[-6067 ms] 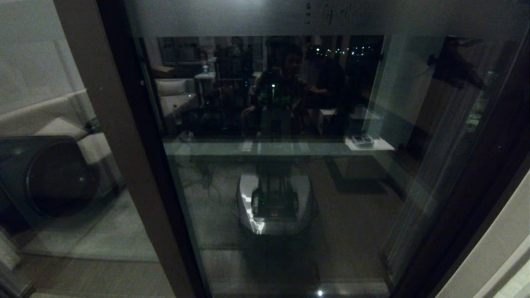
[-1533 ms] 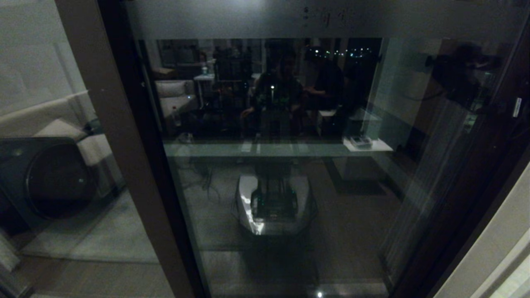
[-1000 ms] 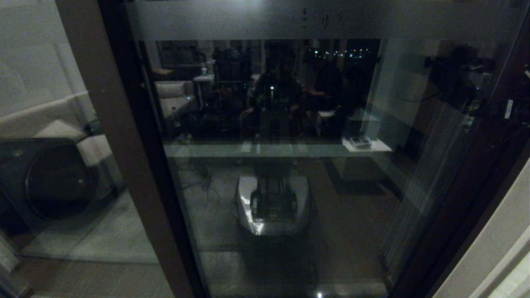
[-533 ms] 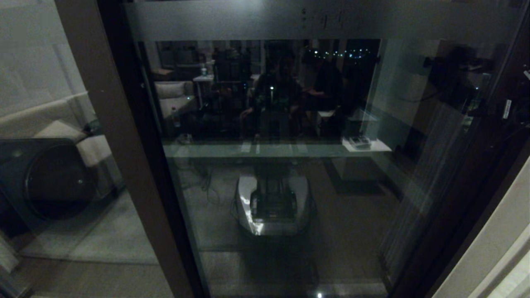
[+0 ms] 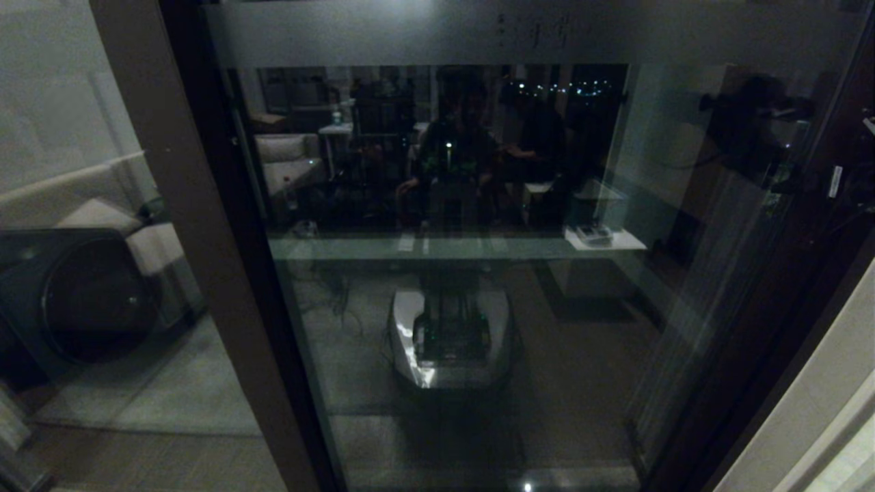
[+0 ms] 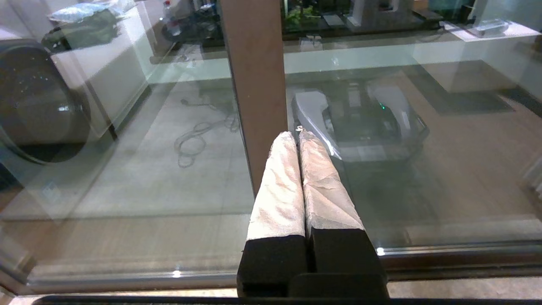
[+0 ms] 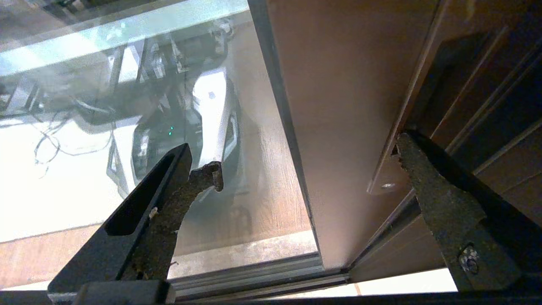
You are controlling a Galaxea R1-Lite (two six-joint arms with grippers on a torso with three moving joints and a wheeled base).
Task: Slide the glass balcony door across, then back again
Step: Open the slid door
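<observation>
The glass balcony door (image 5: pixel 451 287) fills the head view, with a frosted top strip (image 5: pixel 410 31) bearing characters and a brown left stile (image 5: pixel 198 239). In the right wrist view my right gripper (image 7: pixel 308 156) is open, its fingers (image 7: pixel 427 182) straddling the door's brown right stile (image 7: pixel 351 106) near the jamb, without gripping it. The right arm (image 5: pixel 844 184) shows dimly at the head view's right edge. My left gripper (image 6: pixel 297 136) is shut and empty, its white-wrapped fingers (image 6: pixel 279 186) pointing at the left stile (image 6: pixel 254 76) low down. The black handle is not clearly visible.
A dark round-fronted washing machine (image 5: pixel 89 294) stands behind the plain glass panel (image 5: pixel 61 123) on the left. The floor track (image 7: pixel 254 275) runs below the door. A pale wall (image 5: pixel 820 410) borders the jamb at the right. The robot's reflection (image 5: pixel 451 335) shows in the glass.
The right arm came into the head view at the right edge and crept slightly left, and is still moving slowly. The door has not moved.
</observation>
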